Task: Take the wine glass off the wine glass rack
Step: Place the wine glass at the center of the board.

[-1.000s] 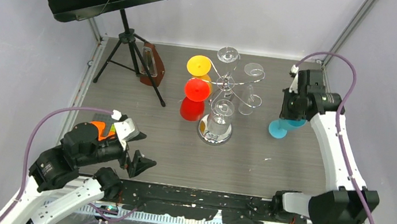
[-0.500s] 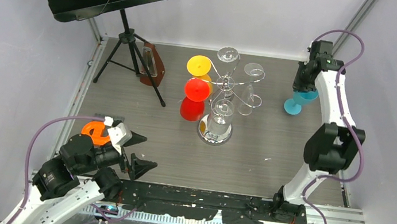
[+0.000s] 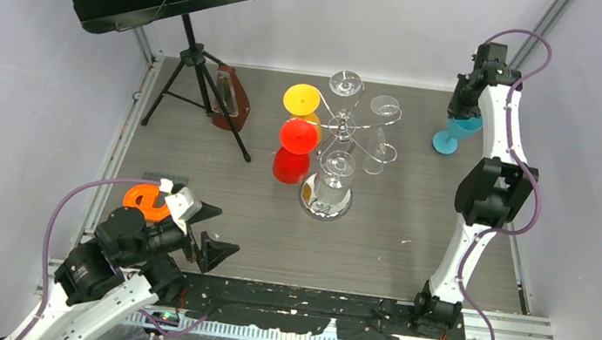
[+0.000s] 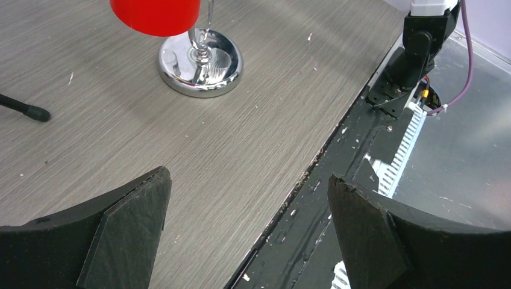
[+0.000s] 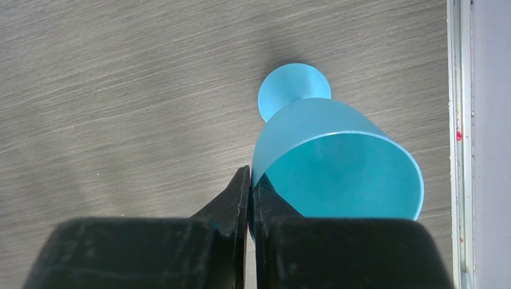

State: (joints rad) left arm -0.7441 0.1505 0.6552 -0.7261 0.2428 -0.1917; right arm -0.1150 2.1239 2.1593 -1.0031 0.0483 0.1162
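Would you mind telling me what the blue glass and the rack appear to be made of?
The blue glass is probably plastic: opaque, with a matte, even sheen. The rack is likely chromed metal; its round base mirrors its surroundings.

Left gripper (image 4: 248, 177) spread wide; right gripper (image 5: 250, 178) clamped.

Bright, even light from above. A soft shadow lies on the surface (image 5: 120, 90) beyond the blue glass (image 5: 337, 156), upper centre. Glare glints off the wine glass rack (image 4: 200, 60). My right tool (image 5: 250, 177) blurs along the bottom edge.
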